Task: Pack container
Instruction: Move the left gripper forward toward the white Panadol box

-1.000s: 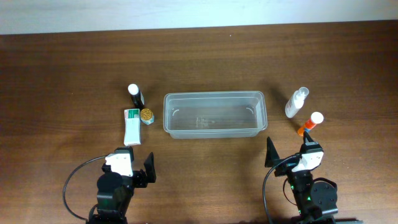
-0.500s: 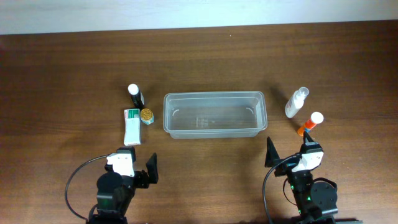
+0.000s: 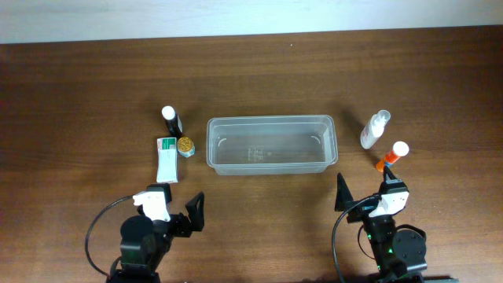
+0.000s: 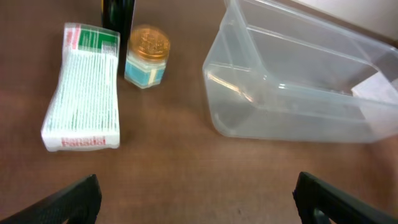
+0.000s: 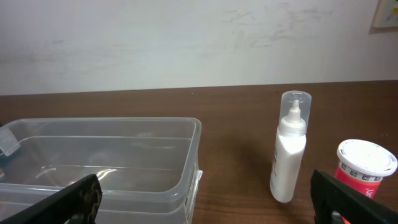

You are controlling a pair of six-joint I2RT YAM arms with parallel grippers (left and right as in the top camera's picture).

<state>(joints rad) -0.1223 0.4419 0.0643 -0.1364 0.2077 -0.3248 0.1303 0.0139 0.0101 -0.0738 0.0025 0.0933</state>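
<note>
The container (image 3: 271, 145) is a clear rectangular tub, empty, at the middle of the table; it also shows in the left wrist view (image 4: 298, 93) and the right wrist view (image 5: 106, 155). Left of it lie a white packet (image 3: 167, 159), a gold-lidded jar (image 3: 186, 146) and a dark bottle (image 3: 170, 119). On its right stand a white spray bottle (image 3: 375, 130) and an orange bottle (image 3: 391, 156) with a white cap. My left gripper (image 3: 179, 206) hangs open near the front edge, just short of the packet (image 4: 84, 87). My right gripper (image 3: 366, 196) is open too, in front of the tub's right end.
Bare brown tabletop lies between both grippers and the tub. A white wall (image 5: 186, 43) rises behind the table's far edge. The arms' cables loop at the front left (image 3: 94, 232) and front right (image 3: 336, 236).
My left gripper has shifted slightly to the right, toward the tub. The right arm and all objects are as before.
</note>
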